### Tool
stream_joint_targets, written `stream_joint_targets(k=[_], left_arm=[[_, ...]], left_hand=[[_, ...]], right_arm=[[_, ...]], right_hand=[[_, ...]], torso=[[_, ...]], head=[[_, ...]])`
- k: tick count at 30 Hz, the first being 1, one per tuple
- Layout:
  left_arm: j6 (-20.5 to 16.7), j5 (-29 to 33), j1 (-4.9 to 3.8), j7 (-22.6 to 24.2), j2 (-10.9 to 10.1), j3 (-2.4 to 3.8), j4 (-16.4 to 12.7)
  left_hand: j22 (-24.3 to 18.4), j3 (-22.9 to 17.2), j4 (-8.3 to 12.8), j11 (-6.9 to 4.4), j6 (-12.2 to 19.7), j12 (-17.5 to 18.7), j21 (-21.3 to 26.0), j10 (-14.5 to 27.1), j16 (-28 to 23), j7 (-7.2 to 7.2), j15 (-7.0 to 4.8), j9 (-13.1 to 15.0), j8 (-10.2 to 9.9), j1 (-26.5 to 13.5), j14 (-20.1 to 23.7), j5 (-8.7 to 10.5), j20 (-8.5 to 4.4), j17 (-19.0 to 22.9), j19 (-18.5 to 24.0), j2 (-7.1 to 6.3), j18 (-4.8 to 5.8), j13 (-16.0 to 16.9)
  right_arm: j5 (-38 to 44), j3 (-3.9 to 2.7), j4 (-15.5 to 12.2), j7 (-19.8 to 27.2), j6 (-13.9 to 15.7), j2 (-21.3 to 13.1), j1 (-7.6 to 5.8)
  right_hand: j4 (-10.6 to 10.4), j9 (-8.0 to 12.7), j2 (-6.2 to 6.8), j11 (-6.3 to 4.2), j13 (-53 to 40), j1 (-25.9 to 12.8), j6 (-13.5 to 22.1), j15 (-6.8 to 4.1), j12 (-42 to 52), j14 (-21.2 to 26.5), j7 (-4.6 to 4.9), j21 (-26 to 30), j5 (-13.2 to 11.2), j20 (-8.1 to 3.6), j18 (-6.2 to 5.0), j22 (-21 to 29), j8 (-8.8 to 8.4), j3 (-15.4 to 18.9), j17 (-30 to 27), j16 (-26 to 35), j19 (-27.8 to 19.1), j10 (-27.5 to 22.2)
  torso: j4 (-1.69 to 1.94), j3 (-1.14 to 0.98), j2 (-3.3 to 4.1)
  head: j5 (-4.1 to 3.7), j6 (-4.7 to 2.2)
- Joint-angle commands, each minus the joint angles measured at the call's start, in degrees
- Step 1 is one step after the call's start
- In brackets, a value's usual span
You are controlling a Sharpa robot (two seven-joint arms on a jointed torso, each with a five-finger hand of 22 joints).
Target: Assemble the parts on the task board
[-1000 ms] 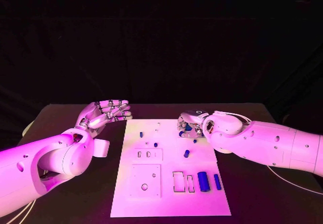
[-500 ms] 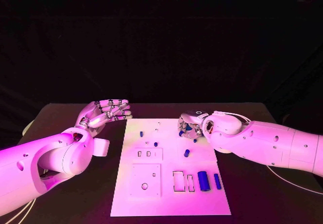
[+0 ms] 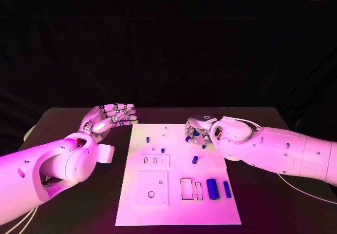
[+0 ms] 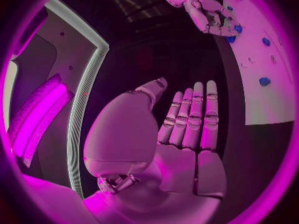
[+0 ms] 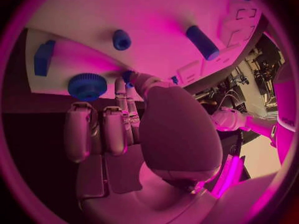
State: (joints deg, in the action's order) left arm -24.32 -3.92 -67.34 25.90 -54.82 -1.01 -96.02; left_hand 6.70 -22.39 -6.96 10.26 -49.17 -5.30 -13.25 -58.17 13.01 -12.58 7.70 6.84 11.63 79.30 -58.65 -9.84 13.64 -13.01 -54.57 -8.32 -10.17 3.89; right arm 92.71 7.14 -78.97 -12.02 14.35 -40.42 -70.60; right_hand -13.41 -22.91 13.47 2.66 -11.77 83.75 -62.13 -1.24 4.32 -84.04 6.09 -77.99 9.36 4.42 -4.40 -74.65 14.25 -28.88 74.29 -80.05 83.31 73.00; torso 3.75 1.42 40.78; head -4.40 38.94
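The white task board (image 3: 176,202) lies in the middle of the black table. My right hand (image 3: 197,130) hovers low over its far right part, fingers pointing down. In the right wrist view its thumb and a fingertip (image 5: 122,86) meet around a small blue part (image 5: 127,75) at the board's surface. Close by are a blue toothed wheel (image 5: 87,86), a blue block (image 5: 44,57) and a round peg (image 5: 121,40). My left hand (image 3: 111,118) is raised off the board's far left corner, fingers apart and empty (image 4: 187,119).
More blue parts are on the board: a short peg (image 3: 195,159) mid-board, small pegs (image 3: 147,140) on the left, and a thick cylinder (image 3: 212,189) beside a slim bar (image 3: 227,189) near the front right. A plate with round holes takes up the front left.
My right hand has stayed over the far right parts. The left hand has stayed where it was.
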Motion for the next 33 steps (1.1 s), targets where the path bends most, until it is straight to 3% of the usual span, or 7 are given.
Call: stream_joint_targets(k=[1,8,13,27,33], left_arm=[[1.0,-0.1,-0.10,0.2,0.1,0.07,0.0],[0.9,-0.1,-0.10,0.2,0.0,0.07,0.1],[0.8,0.0,-0.10,0.2,0.1,0.07,0.2],[1.0,0.1,-0.13,0.2,0.2,0.08,-0.1],[1.0,0.1,-0.18,0.2,0.3,0.10,-0.1]], left_hand=[[0.1,-0.3,0.0,0.15,-0.5,0.4,-0.3,-0.3,-0.2,-0.94,0.03,0.0,0.3,-0.1,0.3,0.06,0.06,-0.1,-0.5,-0.30,-0.28,0.0],[0.1,-0.4,0.0,0.14,-0.5,0.4,-0.3,-0.4,-0.2,-0.93,0.02,0.0,0.3,-0.1,0.3,0.07,0.04,-0.1,-0.5,-0.24,-0.28,0.0],[0.1,-0.4,0.1,0.14,-0.5,0.4,-0.4,-0.4,-0.2,-0.92,0.03,0.0,0.3,0.0,0.4,0.07,0.04,-0.1,-0.5,-0.23,-0.27,0.0],[0.1,-0.5,0.1,0.13,-0.5,0.4,-0.4,-0.5,-0.3,-0.91,0.05,0.0,0.3,0.0,0.5,0.08,0.04,-0.2,-0.5,-0.22,-0.26,0.0],[0.1,-0.5,0.1,0.13,-0.5,0.4,-0.4,-0.5,-0.3,-0.91,0.05,0.0,0.3,0.0,0.5,0.08,0.04,-0.2,-0.5,-0.22,-0.26,0.0]], right_arm=[[0.8,-0.01,-0.3,-1.2,4.4,0.0,0.01],[1.1,-0.13,-1.2,-2.6,8.8,0.5,-0.30],[1.3,-0.18,-0.6,-3.4,10.4,2.0,-0.54],[1.5,-0.20,6.4,-3.2,12.6,9.2,-0.51],[1.3,-0.19,8.3,-2.9,12.6,11.1,-0.29]], right_hand=[[0.1,-0.3,-1.04,-0.03,-0.2,0.4,-0.4,-0.48,0.1,-3.4,0.04,-0.4,0.6,-0.14,1.12,-0.1,0.33,-0.4,-0.1,-0.3,0.4,0.4],[0.9,-0.7,-0.89,0.22,0.1,0.3,-0.1,-0.33,-0.5,-3.4,0.31,-0.5,1.5,-0.13,1.14,-0.2,0.31,-1.0,-0.3,-0.3,0.3,-0.2],[1.2,-1.0,-0.93,0.26,0.1,0.3,-0.1,-0.29,-0.6,-3.4,0.36,-0.6,2.0,-0.09,1.16,-0.4,0.39,-1.3,-0.2,-0.4,0.3,-0.1],[1.7,-1.3,-0.79,0.35,0.2,0.1,0.1,-0.23,-0.6,-3.4,0.51,-0.6,2.7,-0.04,1.17,-0.5,0.39,-1.6,-0.2,-0.5,0.3,-0.2],[1.7,-1.4,-0.74,0.38,0.3,0.0,0.2,-0.21,-0.6,-3.4,0.55,-0.7,2.8,-0.03,1.17,-0.6,0.36,-1.6,-0.2,-0.5,0.3,-0.2]], torso=[[-0.01,0.02,-0.01],[-0.05,0.07,-0.06],[-0.03,0.05,0.00],[0.17,0.06,0.15],[0.48,0.14,0.23]], head=[[0.11,-0.07],[0.23,-0.31],[0.22,-0.47],[0.38,-0.49],[0.46,-0.38]])
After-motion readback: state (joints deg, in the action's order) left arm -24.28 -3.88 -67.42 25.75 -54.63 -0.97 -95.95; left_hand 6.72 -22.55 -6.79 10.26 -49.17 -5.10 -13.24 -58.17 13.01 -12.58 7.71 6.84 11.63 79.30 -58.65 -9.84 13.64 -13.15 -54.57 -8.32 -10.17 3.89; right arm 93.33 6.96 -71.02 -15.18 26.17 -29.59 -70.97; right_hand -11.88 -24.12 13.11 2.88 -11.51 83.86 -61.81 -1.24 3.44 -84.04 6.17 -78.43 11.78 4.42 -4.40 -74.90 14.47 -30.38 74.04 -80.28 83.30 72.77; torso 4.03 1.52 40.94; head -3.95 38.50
